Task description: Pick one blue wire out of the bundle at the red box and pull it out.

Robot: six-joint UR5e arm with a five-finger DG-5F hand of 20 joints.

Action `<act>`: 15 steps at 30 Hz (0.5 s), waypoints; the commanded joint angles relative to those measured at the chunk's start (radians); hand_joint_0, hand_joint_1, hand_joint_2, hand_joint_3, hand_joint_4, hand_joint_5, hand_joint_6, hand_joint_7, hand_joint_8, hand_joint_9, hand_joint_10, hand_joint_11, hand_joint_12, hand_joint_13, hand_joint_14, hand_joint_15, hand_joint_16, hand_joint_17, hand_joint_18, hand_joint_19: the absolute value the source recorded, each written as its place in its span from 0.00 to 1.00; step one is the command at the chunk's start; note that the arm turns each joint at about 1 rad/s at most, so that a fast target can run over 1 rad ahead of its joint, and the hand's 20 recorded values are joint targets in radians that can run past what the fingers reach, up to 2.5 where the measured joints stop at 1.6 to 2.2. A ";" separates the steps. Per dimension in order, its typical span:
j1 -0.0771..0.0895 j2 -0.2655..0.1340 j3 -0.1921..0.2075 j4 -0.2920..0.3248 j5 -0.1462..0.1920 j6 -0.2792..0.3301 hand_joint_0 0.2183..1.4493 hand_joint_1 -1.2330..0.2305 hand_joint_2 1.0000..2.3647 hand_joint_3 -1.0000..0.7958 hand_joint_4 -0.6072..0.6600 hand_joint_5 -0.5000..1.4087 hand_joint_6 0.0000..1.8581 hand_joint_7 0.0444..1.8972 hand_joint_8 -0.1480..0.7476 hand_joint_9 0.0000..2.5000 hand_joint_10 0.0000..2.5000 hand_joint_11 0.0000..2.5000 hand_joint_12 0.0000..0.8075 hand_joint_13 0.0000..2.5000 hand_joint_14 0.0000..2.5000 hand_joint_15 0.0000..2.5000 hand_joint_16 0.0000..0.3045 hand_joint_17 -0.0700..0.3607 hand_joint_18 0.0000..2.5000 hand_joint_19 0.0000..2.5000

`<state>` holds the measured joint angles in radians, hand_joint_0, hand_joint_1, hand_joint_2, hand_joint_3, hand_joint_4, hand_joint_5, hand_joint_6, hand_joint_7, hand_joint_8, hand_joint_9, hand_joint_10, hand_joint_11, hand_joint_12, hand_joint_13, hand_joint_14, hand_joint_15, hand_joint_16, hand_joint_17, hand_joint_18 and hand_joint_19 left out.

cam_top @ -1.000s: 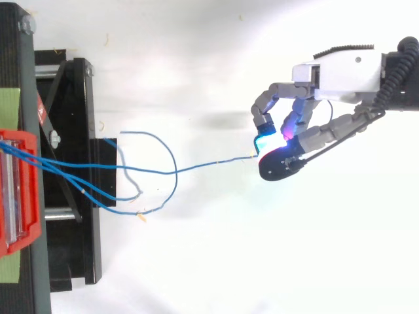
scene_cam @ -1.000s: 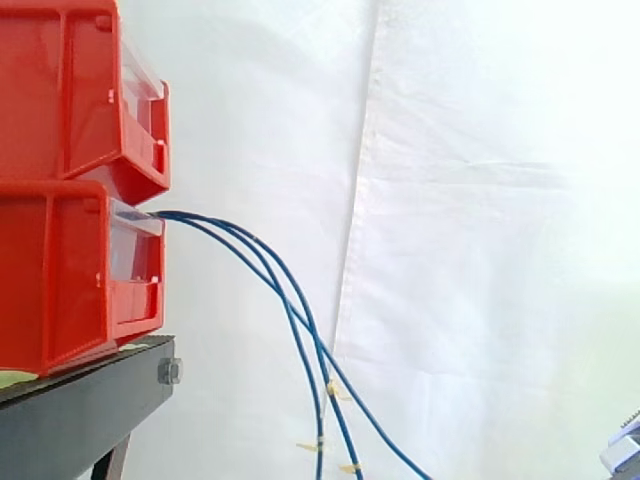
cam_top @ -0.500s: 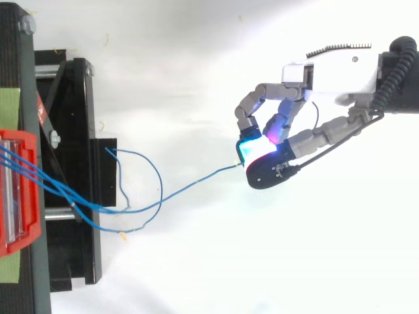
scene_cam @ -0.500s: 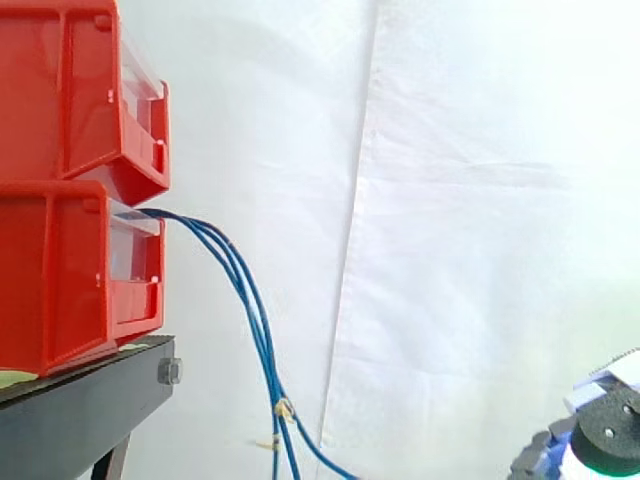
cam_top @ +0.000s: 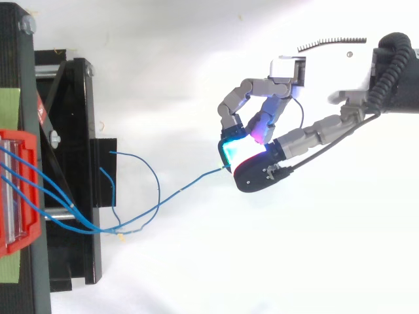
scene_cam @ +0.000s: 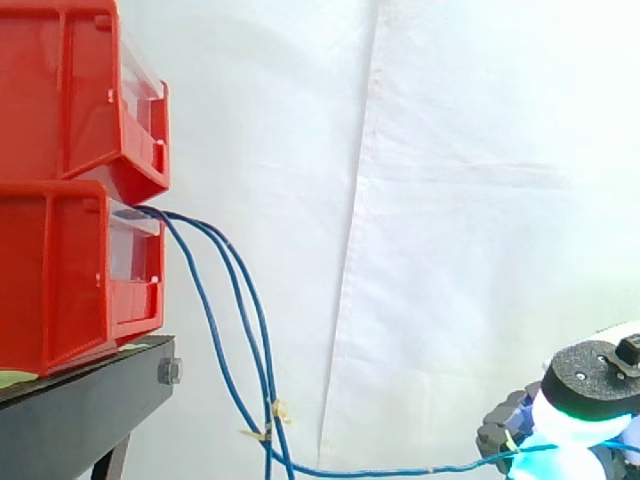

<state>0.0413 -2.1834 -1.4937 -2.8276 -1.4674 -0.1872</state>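
Note:
Several blue wires (scene_cam: 215,330) come out of the front of the lower red bin (scene_cam: 70,270) and hang down in slack curves. One blue wire (cam_top: 190,184) runs from the red bin (cam_top: 16,190) out to the right. My hand (cam_top: 262,171) pinches that wire's end between its glowing cyan fingertip (cam_top: 230,147) and the dark thumb pad. In the side view the hand (scene_cam: 590,385) sits low at the right. The held wire (scene_cam: 400,470) runs nearly level along the bottom towards it. The other wires loop loosely (cam_top: 147,170) near the stand.
Two red bins are stacked on a black stand (scene_cam: 80,410), the upper red bin (scene_cam: 70,90) overhanging the lower. The stand's black frame (cam_top: 72,131) lies left of the wire loops. A white curtain (scene_cam: 450,200) hangs behind, and white floor (cam_top: 196,275) lies below.
My hand has moved left towards the bins and has risen into the side view, still pinching the wire. The wires have gone slack and hang more steeply from the bin.

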 commanded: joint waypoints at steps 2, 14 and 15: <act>0.000 0.001 0.001 0.000 -0.001 0.000 0.33 0.32 0.00 0.62 0.49 0.21 0.50 0.69 0.62 0.46 0.01 0.27 0.59 0.37 0.01 0.26 0.22 0.51 0.31 0.21; 0.000 0.001 0.001 0.002 0.002 0.000 0.33 0.32 0.00 0.62 0.50 0.21 0.50 0.69 0.63 0.45 0.01 0.27 0.59 0.37 0.01 0.26 0.22 0.52 0.32 0.21; 0.000 0.001 0.000 0.000 0.002 0.000 0.33 0.32 0.00 0.62 0.50 0.21 0.50 0.69 0.62 0.45 0.01 0.27 0.59 0.37 0.01 0.26 0.22 0.52 0.32 0.20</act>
<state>0.0414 -2.1832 -1.4932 -2.8266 -1.4656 -0.1871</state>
